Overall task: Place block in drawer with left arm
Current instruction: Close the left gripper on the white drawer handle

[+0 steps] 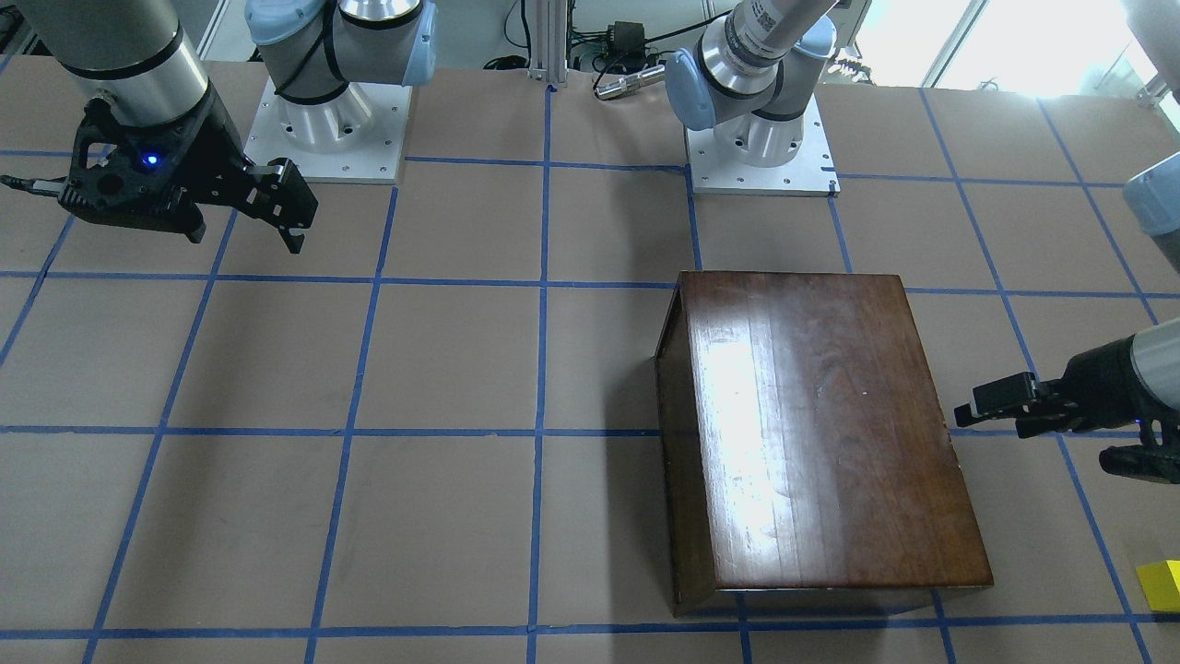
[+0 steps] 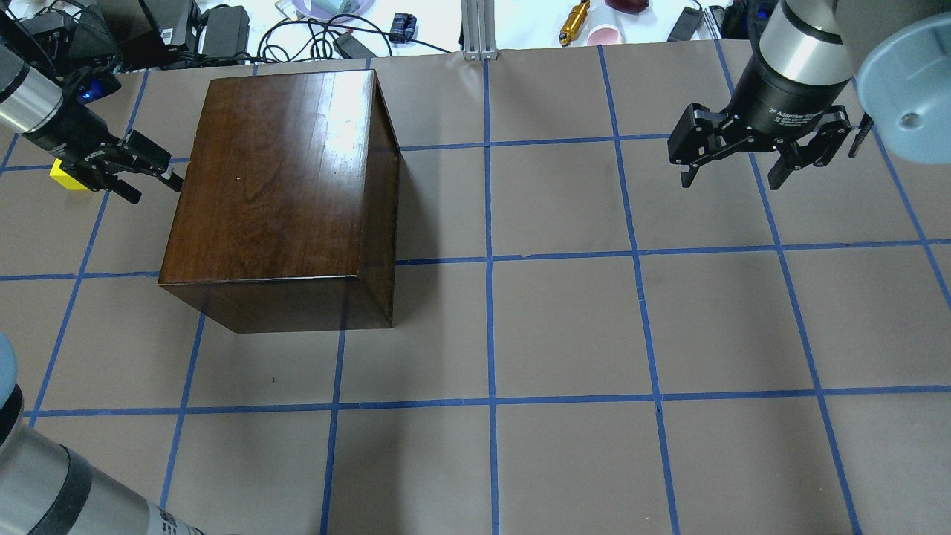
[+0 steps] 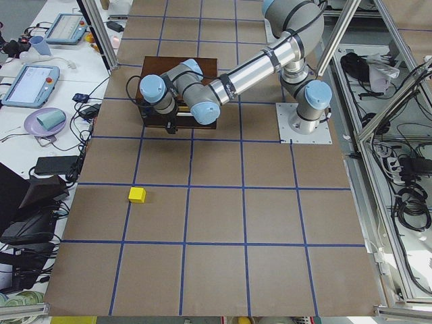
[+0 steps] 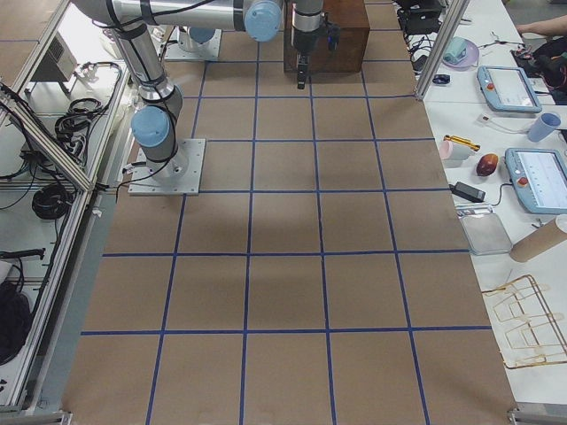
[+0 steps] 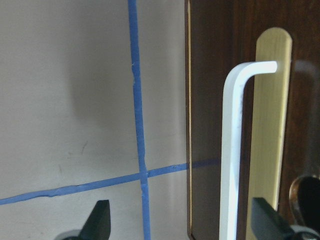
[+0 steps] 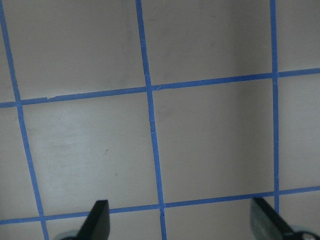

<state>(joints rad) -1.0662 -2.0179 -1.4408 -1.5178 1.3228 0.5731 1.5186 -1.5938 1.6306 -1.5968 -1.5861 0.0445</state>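
Observation:
The yellow block (image 2: 62, 179) lies on the table left of the dark-brown box (image 2: 282, 186), partly behind my left gripper. It also shows in the front-facing view (image 1: 1160, 586) and in the exterior left view (image 3: 137, 195). The drawer is shut. Its dark front panel (image 5: 210, 125), with a pale bent handle (image 5: 234, 150), fills the right of the left wrist view. My left gripper (image 2: 157, 187) is open and empty, close to that panel, with the handle between its fingertips. My right gripper (image 2: 732, 178) is open and empty, far off over bare table.
Blue tape lines grid the brown table (image 2: 565, 327). The two arm bases (image 1: 323, 129) stand at the robot's edge. Cables, tablets and cups lie on the bench past the far edge (image 2: 312, 22).

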